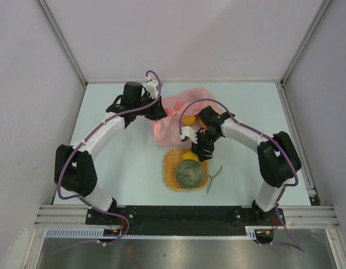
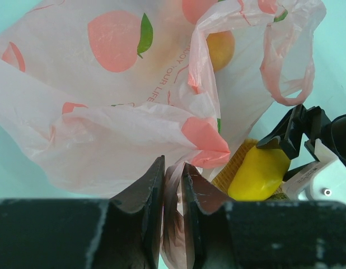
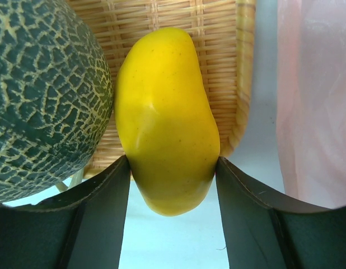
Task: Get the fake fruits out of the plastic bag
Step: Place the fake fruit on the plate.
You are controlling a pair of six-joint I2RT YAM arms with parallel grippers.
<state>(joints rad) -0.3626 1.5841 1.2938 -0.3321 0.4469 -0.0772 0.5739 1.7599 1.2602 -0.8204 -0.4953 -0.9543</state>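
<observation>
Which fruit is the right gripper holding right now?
The yellow mango, clamped in the right gripper. The netted melon sits free beside it on the mat; an orange fruit is inside the plastic bag.

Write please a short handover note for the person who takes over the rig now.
The left gripper is shut on a fold of the plastic bag.
The right gripper is shut on the mango, at the woven mat edge beside the melon.
Done: melon out, on the mat.
Left: release the mango; at least one orange fruit shows inside the bag.
</observation>
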